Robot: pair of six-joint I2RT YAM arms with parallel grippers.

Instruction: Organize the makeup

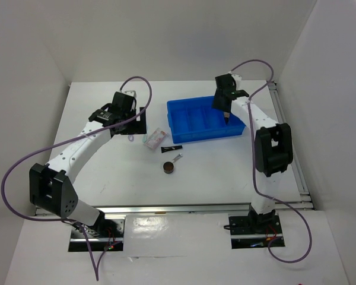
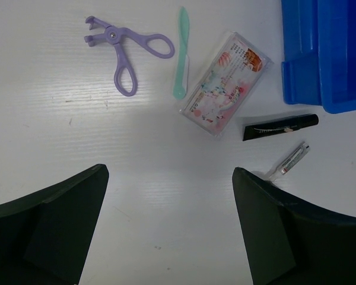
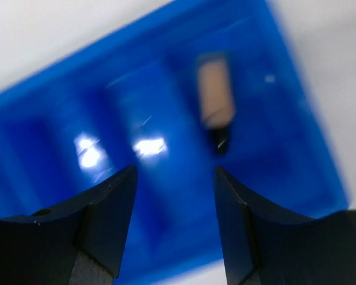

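A tan bottle with a black cap [image 3: 215,98] lies blurred inside a compartment of the blue divided bin [image 3: 59,136]. My right gripper [image 3: 175,178] hovers open above it with nothing between the fingers, over the bin's right end [image 1: 224,107]. On the table left of the bin [image 1: 178,138] lie the clear pinkish case [image 2: 225,83], the slim black tube [image 2: 280,126] and the small silver stick [image 2: 292,159]. The dark brown compact [image 1: 168,168] sits nearer the front. My left gripper [image 2: 170,172] is wide open and empty over bare table, short of these items [image 1: 129,119].
A purple scissor-handled tool [image 2: 123,53] and a mint green stick [image 2: 181,53] lie left of the pinkish case. White walls enclose the table on three sides. The bin's corner [image 2: 326,53] shows at the left wrist view's upper right.
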